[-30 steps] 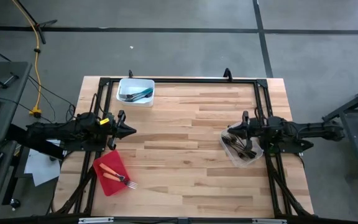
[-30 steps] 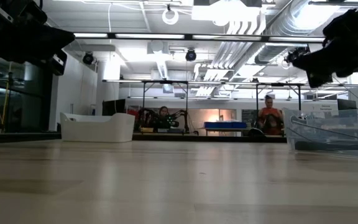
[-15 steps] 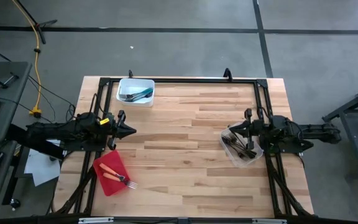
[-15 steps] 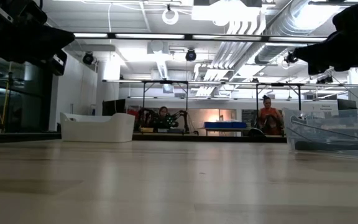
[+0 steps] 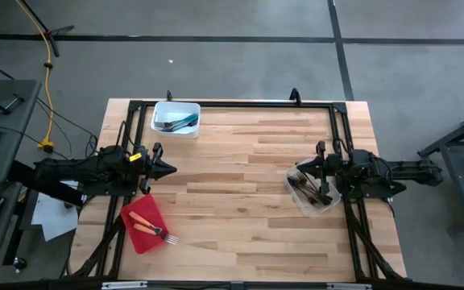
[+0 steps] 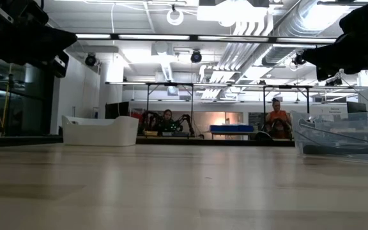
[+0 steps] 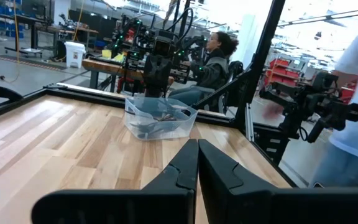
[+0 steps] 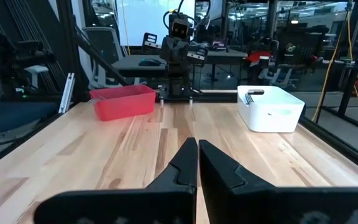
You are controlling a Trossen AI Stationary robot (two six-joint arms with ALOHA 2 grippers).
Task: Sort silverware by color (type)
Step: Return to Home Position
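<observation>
The silverware lies sorted in three containers. Teal-blue pieces are in the white tub [image 5: 176, 118] at the far left. Orange-handled ones lie on the red tray [image 5: 143, 223] at the near left, with a fork [image 5: 167, 237] sticking out over its edge. Dark ones fill the clear tub [image 5: 313, 192] on the right. My left gripper [image 5: 171, 168] is shut and empty, pointing level toward the table's right from the left side. My right gripper [image 5: 296, 170] is shut and empty, pointing level toward the left above the clear tub's far rim.
A black frame [image 5: 232, 103] runs along the table's far edge and down both sides. The broad middle of the wooden tabletop [image 5: 232, 185] lies bare between the arms. People sit at benches [image 6: 168, 118] in the room beyond the table.
My right gripper has rolled a little about its own pointing line and levelled out, staying shut above the clear tub. The silverware and containers have not moved.
</observation>
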